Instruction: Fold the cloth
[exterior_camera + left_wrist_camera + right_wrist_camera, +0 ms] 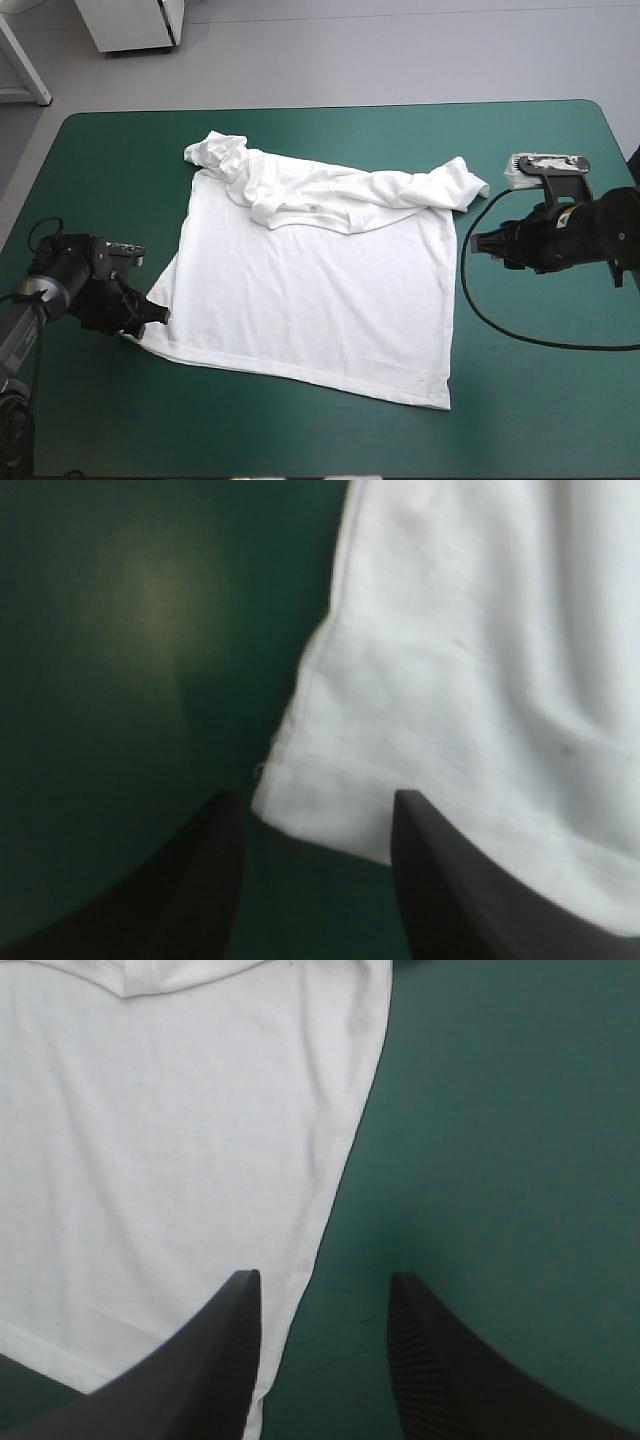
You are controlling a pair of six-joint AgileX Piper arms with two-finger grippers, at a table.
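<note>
**Flat on teal-green, both hands spread**

Found the white T-shirt (320, 290) laid flat across the middle of the tabletop (330, 440), with collar and sleeves rumpled toward the far edge. Found the left hand (155, 315) at the near-left hem corner, black fingers spread, the corner between them. Found the right hand (478, 241) spread too, high up just off the shirt's right side edge over bare cover.

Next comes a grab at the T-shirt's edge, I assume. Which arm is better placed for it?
Left, probably. The left gripper has its jaws open around a hem corner of the T-shirt. The right gripper, also open, stands just off the side edge in the high view.
</note>
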